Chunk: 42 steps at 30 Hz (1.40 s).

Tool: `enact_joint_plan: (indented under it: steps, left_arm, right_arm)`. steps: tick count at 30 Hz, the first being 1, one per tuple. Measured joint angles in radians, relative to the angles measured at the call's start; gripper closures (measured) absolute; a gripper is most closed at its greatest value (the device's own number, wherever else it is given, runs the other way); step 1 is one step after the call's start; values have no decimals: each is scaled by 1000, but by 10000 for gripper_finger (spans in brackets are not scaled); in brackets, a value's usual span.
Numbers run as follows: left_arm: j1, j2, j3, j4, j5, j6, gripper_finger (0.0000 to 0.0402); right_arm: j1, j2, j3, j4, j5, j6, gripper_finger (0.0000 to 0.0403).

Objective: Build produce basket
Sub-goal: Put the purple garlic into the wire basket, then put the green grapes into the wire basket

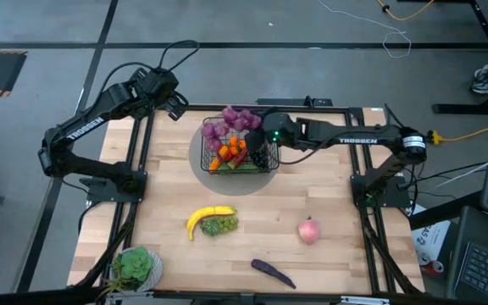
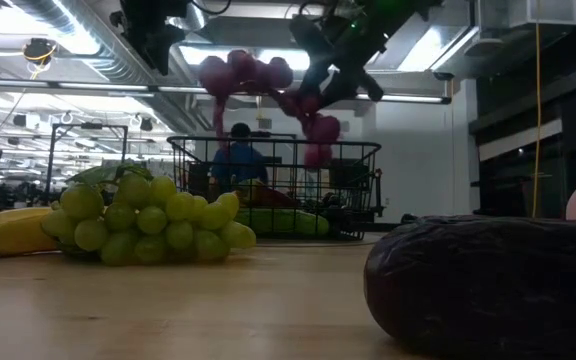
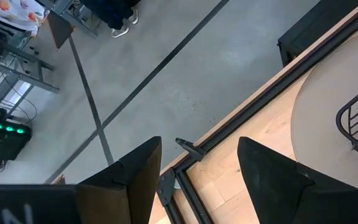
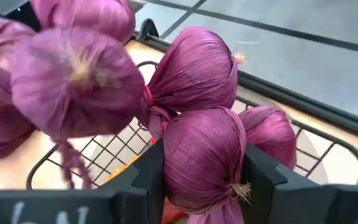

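A bunch of red onions hangs over the far part of the black wire basket [image 1: 271,161], which stands on a round grey disc [image 1: 200,169]. My right gripper [image 4: 204,180] is shut on the bunch and reaches in from the table's right. Orange pieces [image 1: 230,152], a red chili [image 1: 242,144] and a green cucumber [image 1: 246,166] lie in the basket. My left gripper [image 3: 197,180] is open and empty, raised over the table's far left edge [image 1: 176,106]. My right gripper pinches one purple ball [image 4: 201,155] of the bunch between its two fingers. The fingers come from the table's right, slanting down. The other balls [image 4: 73,81] spread beyond the fingertips. In the low view the bunch [image 2: 258,75] is lifted, its lowest balls [image 2: 318,135] at about rim height.
A yellow banana [image 1: 206,216] and a green grape bunch [image 1: 221,225] lie together at the table's middle near side. A pink peach [image 1: 309,230] lies to their right, a purple eggplant [image 1: 272,272] near the front edge, a potted plant [image 1: 135,265] at the near left corner.
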Motion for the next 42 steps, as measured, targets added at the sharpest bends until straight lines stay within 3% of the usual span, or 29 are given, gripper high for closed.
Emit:
enact_joint_plan:
  steps: [9, 24, 28, 37, 42]
  left_arm:
    - [0, 0, 0, -7, 3, -1, 194]
    - [0, 0, 0, -8, 26, -2, 194]
    - [0, 0, 0, -8, 26, -2, 194]
    - [0, 0, 0, -8, 56, -3, 194]
    - [0, 0, 0, -8, 56, -3, 194]
  right_arm:
    - [0, 27, 0, 13, -88, 13, 268]
    - [0, 28, 2, -164, -118, 266, 266]
    - [0, 28, 2, -162, -118, 266, 242]
    - [-1, 28, 2, -162, -124, 266, 147]
    - [-1, 27, 2, -153, -142, 264, 134]
